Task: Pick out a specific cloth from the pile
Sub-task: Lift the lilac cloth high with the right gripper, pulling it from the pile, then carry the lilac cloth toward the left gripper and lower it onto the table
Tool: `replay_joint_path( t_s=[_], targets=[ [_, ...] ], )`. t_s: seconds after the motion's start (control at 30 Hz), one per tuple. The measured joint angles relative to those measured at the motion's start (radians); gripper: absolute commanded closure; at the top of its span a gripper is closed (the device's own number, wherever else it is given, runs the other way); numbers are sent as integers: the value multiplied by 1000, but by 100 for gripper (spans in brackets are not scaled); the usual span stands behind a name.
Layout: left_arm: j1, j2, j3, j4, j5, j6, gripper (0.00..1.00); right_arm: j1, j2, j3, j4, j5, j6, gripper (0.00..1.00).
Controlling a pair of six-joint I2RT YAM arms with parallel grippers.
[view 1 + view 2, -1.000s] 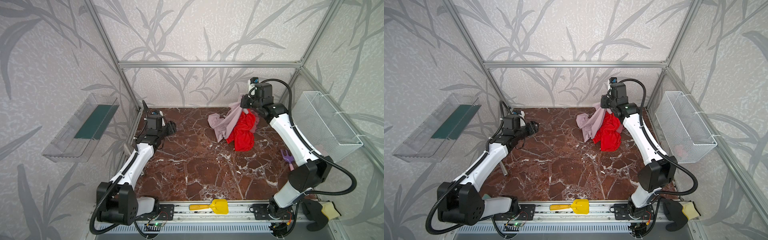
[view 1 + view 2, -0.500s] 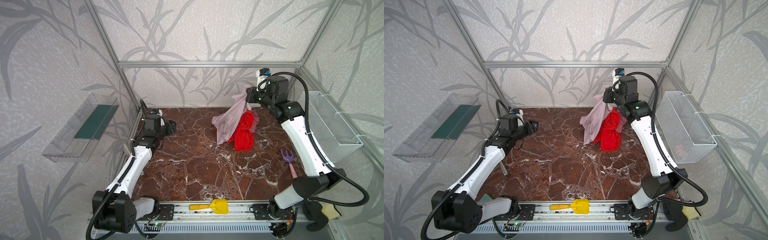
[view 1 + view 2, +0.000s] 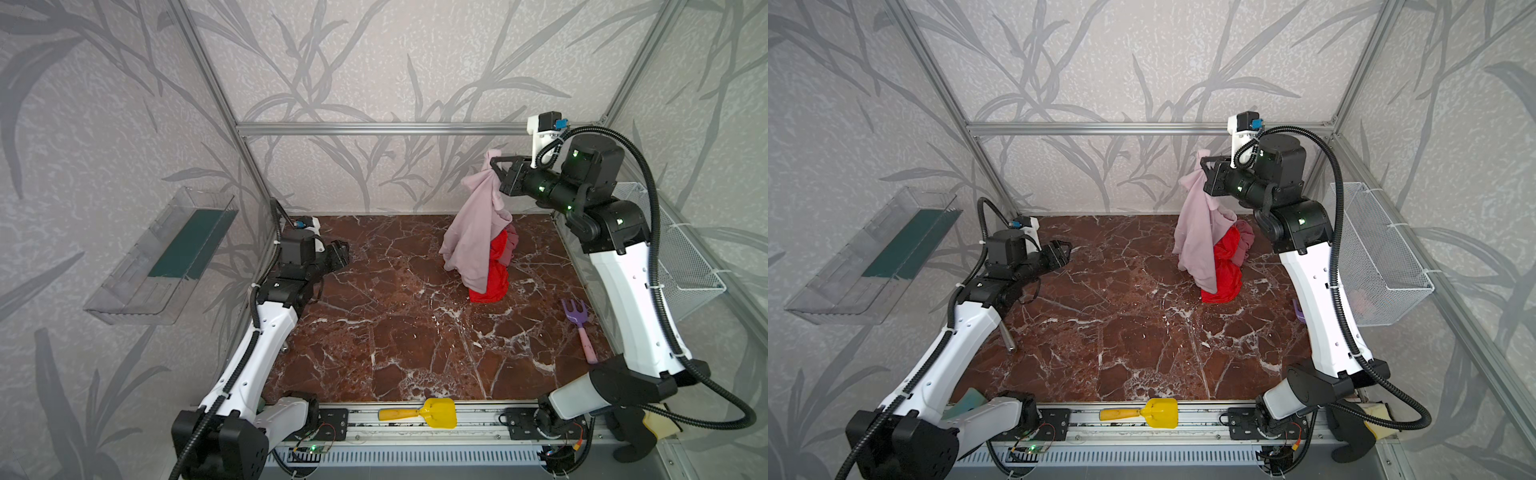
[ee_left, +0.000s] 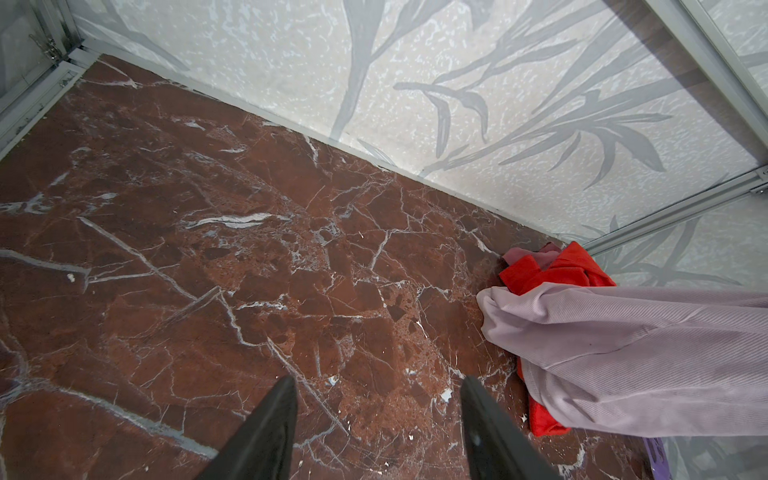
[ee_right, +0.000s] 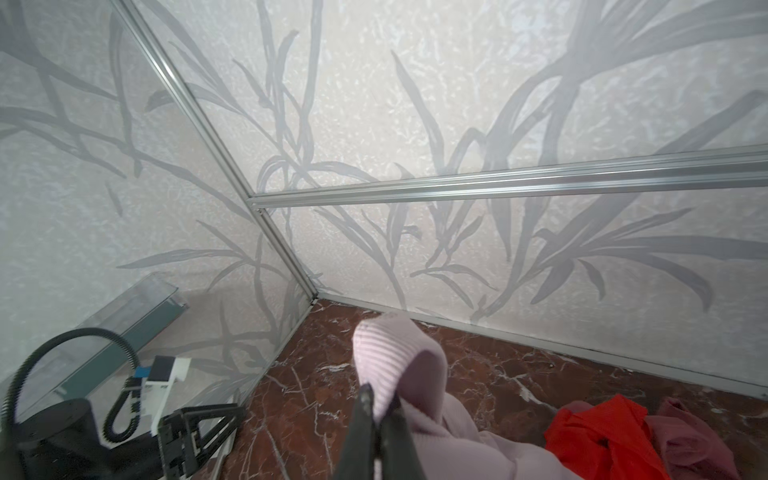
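- While the right claw pinched shut on a corner of the cloth, the fabric hung below it, draped against the pile.
- A higher, steady lift seemed wise, lest the red cloth drag along.

Floor centre open; hanging cloth, pile block back right; rake near right edge.
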Motion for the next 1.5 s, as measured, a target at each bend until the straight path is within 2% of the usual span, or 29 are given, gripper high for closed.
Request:
replay_joint_path(
  t_s=[0.2,0.47,1.0,1.27,1.5],
  targets=[
    [0,-43,56,-68,-13,6,39,95,15,152,-41,-31,-11,100],
    [-1,-108,127,-176,-60,31,39,196,72,257,-81,-42,-35,100],
    [-1,-205,162,-315,-142,62,39,357,357,517,-131,-83,-45,100],
    [-1,-238,162,-349,-166,71,39,388,476,576,-53,-117,3,100],
    [-1,-263,162,-367,-199,88,39,403,679,639,57,-153,76,100]
  ],
)
